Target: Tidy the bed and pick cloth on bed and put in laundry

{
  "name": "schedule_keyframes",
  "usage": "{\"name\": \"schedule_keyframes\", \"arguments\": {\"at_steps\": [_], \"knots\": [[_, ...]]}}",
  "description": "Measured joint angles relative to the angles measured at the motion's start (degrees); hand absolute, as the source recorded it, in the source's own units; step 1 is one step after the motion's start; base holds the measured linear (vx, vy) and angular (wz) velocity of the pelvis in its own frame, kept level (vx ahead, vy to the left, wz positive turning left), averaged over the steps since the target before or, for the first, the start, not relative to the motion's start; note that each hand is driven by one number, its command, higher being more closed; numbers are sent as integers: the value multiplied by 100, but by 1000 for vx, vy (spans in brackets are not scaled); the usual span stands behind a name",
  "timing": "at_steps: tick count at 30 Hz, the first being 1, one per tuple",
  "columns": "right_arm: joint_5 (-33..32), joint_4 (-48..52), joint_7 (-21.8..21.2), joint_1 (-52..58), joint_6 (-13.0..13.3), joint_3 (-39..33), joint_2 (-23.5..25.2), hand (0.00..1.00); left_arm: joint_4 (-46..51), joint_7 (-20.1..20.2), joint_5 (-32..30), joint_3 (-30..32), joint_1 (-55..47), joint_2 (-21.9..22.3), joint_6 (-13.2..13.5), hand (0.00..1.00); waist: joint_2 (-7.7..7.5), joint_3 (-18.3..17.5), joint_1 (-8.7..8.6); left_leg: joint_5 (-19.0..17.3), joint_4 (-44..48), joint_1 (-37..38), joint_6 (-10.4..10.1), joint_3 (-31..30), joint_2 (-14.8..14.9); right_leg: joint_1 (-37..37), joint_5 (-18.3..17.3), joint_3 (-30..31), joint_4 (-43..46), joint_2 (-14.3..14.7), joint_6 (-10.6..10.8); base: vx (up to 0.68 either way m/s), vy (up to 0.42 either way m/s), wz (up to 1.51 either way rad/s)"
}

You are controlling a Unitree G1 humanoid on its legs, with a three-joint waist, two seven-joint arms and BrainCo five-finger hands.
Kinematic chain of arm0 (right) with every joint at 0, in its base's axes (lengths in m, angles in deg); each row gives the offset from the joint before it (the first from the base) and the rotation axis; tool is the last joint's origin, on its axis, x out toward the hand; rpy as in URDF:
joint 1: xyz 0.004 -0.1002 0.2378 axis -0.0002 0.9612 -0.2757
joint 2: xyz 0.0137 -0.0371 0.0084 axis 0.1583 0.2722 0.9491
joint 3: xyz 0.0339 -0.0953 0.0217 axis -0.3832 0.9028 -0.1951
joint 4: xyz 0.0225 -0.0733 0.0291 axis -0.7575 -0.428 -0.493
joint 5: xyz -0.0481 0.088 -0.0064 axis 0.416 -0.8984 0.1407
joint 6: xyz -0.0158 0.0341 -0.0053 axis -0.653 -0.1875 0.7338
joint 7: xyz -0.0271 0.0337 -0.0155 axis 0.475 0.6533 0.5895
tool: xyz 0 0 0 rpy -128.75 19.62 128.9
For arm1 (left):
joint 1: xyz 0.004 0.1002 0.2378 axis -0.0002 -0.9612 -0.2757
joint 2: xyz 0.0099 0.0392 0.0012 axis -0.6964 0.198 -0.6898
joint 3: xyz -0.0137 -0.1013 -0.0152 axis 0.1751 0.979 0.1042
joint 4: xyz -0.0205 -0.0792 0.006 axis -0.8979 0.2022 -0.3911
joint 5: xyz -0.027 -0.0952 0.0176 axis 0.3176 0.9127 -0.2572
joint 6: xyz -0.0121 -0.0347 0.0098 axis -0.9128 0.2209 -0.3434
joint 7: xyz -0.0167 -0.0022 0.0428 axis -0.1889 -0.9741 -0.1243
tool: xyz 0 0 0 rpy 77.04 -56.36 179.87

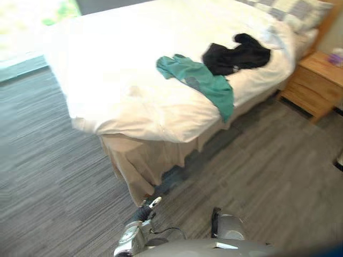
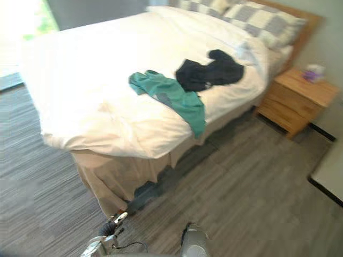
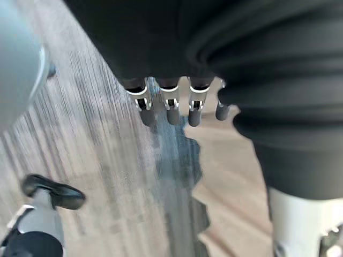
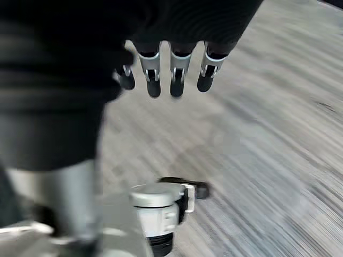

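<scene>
A teal cloth [image 1: 201, 83] lies crumpled on the white duvet of the bed [image 1: 118, 69], one end hanging over the near side edge. Just behind it, a black cloth [image 1: 236, 56] sits bunched toward the pillows. Both hands hang low over the grey floor, well short of the bed. My left hand [image 3: 169, 104] has relaxed fingers pointing at the floor by the bed's skirt and holds nothing. My right hand [image 4: 177, 75] is likewise relaxed and empty above the floor.
Chequered pillows [image 2: 257, 19] lie at the head of the bed. A wooden nightstand [image 1: 316, 80] with a small purple and white item [image 2: 313, 72] stands to the right of the bed. A pale flat object [image 2: 329, 171] sits at the right edge. The beige bed skirt [image 1: 139, 160] reaches the floor.
</scene>
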Motion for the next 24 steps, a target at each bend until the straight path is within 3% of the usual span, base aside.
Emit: {"name": "schedule_keyframes", "arguments": {"at_steps": [3,5,6,7,8,9,11,12,13,16,22,24], "knots": [[-1,-25,-98,-112,-54,318,-127,0,12,-70,11,187,-19,6,-2,0,-68,-66,2,181,170,-89,-110,126,156,222,-454,-329,55,-66,-3,276,-267,61],[14,-50,-101,-160,-108,355,-168,0,41,-63,83,253,-11,22,5,0,-4,-48,-33,244,1230,-674,-224,216,324,631,-666,-756,-352,-27,58,235,-265,92],[16,-46,-102,-111,-163,357,-199,0,109,-56,116,322,-17,40,13,0,71,-3,-71,450,2426,-1323,-429,384,541,1014,-662,-1082,-652,43,41,125,-161,120],[33,-45,-104,-81,-285,361,-241,0,202,-52,130,374,-50,27,84,0,114,25,-11,420,3485,-1892,-423,773,828,1454,-681,-1439,-885,71,-11,115,-133,111],[52,-46,-105,-85,-329,368,-251,0,236,-50,130,372,-43,10,107,0,114,32,2,407,3676,-2000,-405,932,880,1558,-683,-1520,-941,69,-14,102,-87,93],[77,-74,-145,-83,-446,389,-287,0,277,-43,128,312,-95,-53,131,0,94,38,18,371,3756,-2239,-314,1458,976,1914,-665,-1764,-1116,36,30,109,-41,70],[79,-84,-222,-90,-539,371,-426,0,254,-24,120,154,-160,-101,117,0,222,-2,27,593,2997,-2315,-69,2139,984,2121,-626,-1887,-1179,36,119,139,-3,60],[82,-169,-340,-132,-607,354,-441,0,164,-42,121,113,-207,-176,98,0,252,-91,42,502,2496,-2120,-38,2342,834,2171,-560,-1850,-1276,9,227,205,42,57],[154,-282,-404,-242,-658,307,-431,0,143,-51,126,58,-247,-267,68,0,148,-127,38,507,1834,-1907,-12,2420,627,2172,-421,-1854,-1470,-58,229,178,37,60],[293,-561,-485,-397,-672,112,-433,0,-10,-19,125,-34,-256,-399,-23,0,102,-104,103,605,671,-1518,33,2447,303,2284,-245,-2015,-1868,-73,235,90,50,48],[192,-692,-490,-346,-725,132,-364,0,-235,-54,-314,-243,-377,-512,105,0,-136,-159,147,1218,-284,-961,-10,2316,41,2652,-22,-2042,-2039,-102,247,31,-52,28],[-146,-725,-487,-346,-740,127,-349,0,-241,-81,-526,-285,-339,-510,191,0,-118,-177,147,1414,-736,-923,-10,2309,-23,2493,-24,-2050,-1914,-118,251,-31,-28,17]]}}
